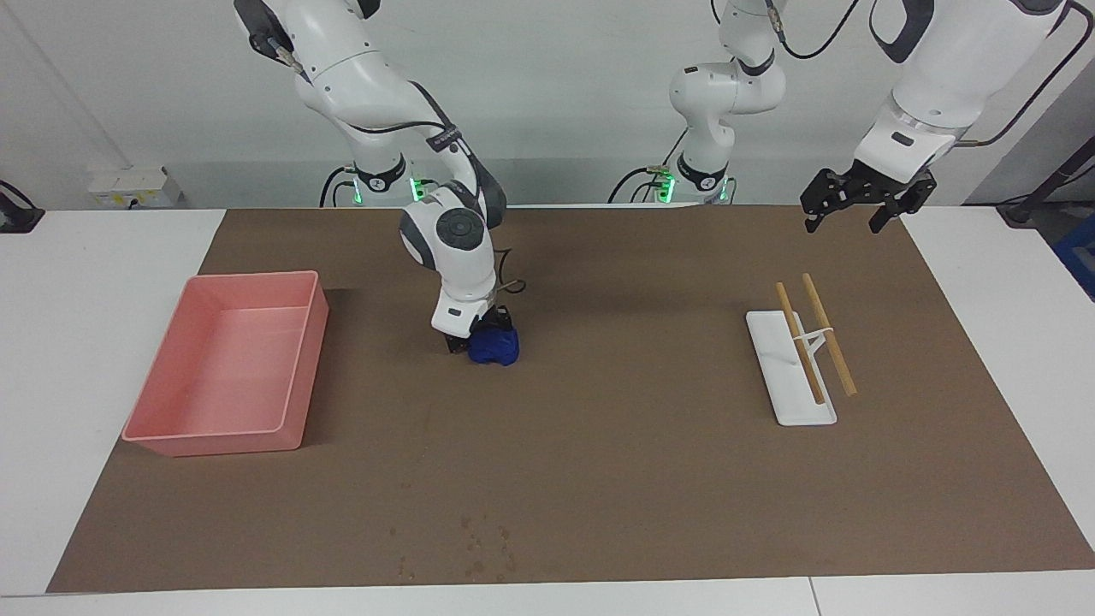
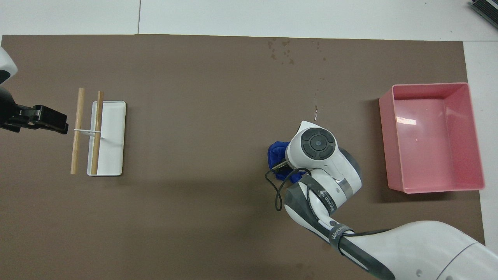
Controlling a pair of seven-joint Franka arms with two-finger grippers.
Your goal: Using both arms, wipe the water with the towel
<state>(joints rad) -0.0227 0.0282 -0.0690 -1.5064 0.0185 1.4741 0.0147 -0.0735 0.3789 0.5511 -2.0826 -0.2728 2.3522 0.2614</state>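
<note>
No text reads clearly — only blurred lettering on the right arm (image 2: 330, 202).

White wall (image 1: 556, 77); white table (image 1: 77, 282); brown mat (image 1: 642, 462).

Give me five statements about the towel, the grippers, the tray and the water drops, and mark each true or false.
1. The right gripper is shut on the towel. True.
2. The towel lies in the pink tray. False: it is on the brown mat, beside the tray.
3. The left gripper waits open in the air, holding nothing. True.
4. The water drops lie nearer to the robots than the towel. False: they lie farther, by the mat's edge.
5. Two wooden sticks lean on the white stand. True.
</note>
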